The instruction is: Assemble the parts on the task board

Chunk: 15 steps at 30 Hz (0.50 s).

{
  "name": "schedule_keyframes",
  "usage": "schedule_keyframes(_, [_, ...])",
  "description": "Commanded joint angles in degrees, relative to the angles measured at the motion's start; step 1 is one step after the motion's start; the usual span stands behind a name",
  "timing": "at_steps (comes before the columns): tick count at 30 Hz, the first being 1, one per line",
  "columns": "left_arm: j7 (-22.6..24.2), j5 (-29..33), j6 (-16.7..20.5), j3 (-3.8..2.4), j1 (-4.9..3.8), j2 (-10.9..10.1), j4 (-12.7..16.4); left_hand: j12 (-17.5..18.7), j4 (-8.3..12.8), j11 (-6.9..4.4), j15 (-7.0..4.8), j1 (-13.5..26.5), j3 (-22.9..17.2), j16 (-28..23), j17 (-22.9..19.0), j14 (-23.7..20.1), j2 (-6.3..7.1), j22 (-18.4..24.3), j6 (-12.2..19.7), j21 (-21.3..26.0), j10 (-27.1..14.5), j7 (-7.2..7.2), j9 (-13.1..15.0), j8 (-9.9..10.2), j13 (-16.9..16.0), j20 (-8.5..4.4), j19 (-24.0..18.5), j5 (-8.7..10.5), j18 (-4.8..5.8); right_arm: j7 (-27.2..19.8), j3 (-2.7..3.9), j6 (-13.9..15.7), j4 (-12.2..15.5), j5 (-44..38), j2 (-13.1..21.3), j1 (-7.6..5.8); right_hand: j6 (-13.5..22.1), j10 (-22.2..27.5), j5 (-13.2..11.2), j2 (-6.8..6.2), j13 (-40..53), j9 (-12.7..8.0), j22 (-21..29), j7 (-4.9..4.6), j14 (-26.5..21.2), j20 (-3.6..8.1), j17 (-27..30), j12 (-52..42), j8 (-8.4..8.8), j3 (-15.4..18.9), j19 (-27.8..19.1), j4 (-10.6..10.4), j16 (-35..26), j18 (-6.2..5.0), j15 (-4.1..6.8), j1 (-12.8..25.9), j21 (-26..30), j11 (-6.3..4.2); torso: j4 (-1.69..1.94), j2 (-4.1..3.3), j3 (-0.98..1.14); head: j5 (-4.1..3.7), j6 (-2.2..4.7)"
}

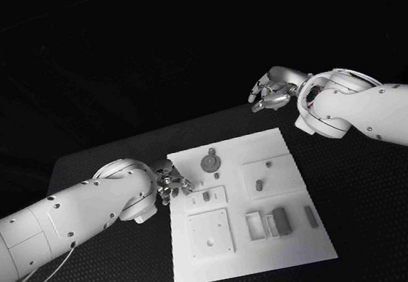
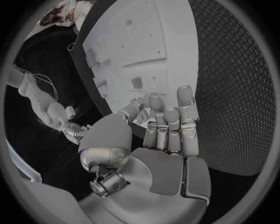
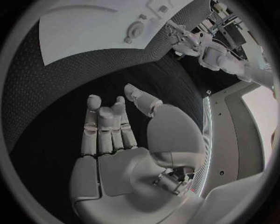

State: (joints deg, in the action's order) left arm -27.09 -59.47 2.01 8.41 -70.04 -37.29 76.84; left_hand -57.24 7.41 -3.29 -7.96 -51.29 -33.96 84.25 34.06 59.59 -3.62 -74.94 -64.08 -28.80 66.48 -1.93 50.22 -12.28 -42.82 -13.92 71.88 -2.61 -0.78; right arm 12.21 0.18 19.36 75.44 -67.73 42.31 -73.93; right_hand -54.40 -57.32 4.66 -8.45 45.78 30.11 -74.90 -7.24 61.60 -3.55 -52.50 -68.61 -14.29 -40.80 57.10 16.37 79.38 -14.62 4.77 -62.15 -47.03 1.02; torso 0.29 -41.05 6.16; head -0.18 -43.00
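Head view, left to right: the left hand (image 1: 172,181) hovers at the task board's (image 1: 288,248) left edge, fingers nearly closed, most likely on a small part. On the board, grey parts (image 1: 278,221) lie near its near right corner, and a round part (image 1: 209,161) sits by its far edge. Beyond the far right corner, the right hand (image 1: 272,92) hangs off the board, fingers loosely spread, holding nothing.
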Motion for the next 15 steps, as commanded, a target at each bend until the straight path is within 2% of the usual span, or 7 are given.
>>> schedule_keyframes(1, [-0.86, -2.25, 0.65, 0.39, 0.23, 0.29, 0.16, -0.36, -0.41, -1.23, -2.30, -0.73, 0.02, 0.42, 0.19, 2.19, 0.17, -0.85, -0.53, -0.33, 1.89, 0.27, 6.82, -5.50, -0.17, -0.93, 0.96, -0.15, -0.51, -0.48, 0.04, -0.57, 0.09, -0.07, 0.00, 0.01, -0.13, 0.12, -0.29, 0.20, 0.07, -0.09, -0.87, -0.40, -0.56, -0.12, 0.07, 0.18, 0.32, 0.31, -0.38, 0.01, 0.32, -0.37, -0.03, 0.22, 0.38, 0.23, 0.00, 0.00, 0.02, 0.04, -0.16])
schedule_keyframes(3, [-1.06, -2.25, 0.82, 0.61, 0.49, 0.46, 0.09, -0.39, -0.45, -1.26, -2.33, -0.74, 0.01, 0.46, 0.22, 2.23, 0.21, -0.88, -0.55, -0.37, 1.94, 0.30, 6.89, -5.55, -0.19, -0.96, 1.01, -0.15, -0.51, -0.49, 0.04, -0.57, 0.11, -0.07, 0.00, 0.01, -0.13, 0.12, -0.29, 0.20, 0.07, -0.09, -0.87, -0.40, -0.56, -0.12, 0.08, 0.18, 0.32, 0.31, -0.39, 0.02, 0.33, -0.37, -0.03, 0.23, 0.38, 0.23, -0.01, -0.01, 0.02, 0.00, -0.23])
schedule_keyframes(7, [-1.16, -2.53, 0.92, 0.65, 1.02, 0.66, -0.09, -0.48, -0.58, -1.34, -2.42, -0.76, 0.01, 0.56, 0.32, 2.36, 0.28, -0.95, -0.63, -0.49, 2.07, 0.38, 7.07, -5.69, -0.27, -1.04, 1.14, -0.15, -0.51, -0.50, 0.04, -0.62, 0.08, -0.07, 0.02, 0.02, -0.12, 0.13, -0.29, 0.21, 0.07, -0.10, -0.87, -0.40, -0.57, -0.12, 0.09, 0.18, 0.32, 0.30, -0.39, 0.02, 0.34, -0.37, -0.03, 0.23, 0.38, 0.23, -0.04, -0.01, 0.02, -0.04, -0.31])
schedule_keyframes(15, [-1.39, -3.13, 0.70, 0.71, 1.17, 1.05, -0.28, -0.80, -0.91, -1.57, -2.65, -0.75, 0.09, 0.93, 0.62, 2.72, 0.55, -1.12, -0.96, -0.90, 2.48, 0.62, 7.56, -6.09, -0.52, -1.25, 1.55, -0.15, -0.53, -0.56, 0.04, -0.68, 0.10, -0.07, 0.03, 0.02, -0.12, 0.13, -0.29, 0.22, 0.07, -0.10, -0.87, -0.40, -0.58, -0.12, 0.12, 0.19, 0.32, 0.30, -0.40, 0.03, 0.35, -0.37, -0.03, 0.23, 0.39, 0.24, -0.02, 0.02, 0.04, -0.10, -0.49])
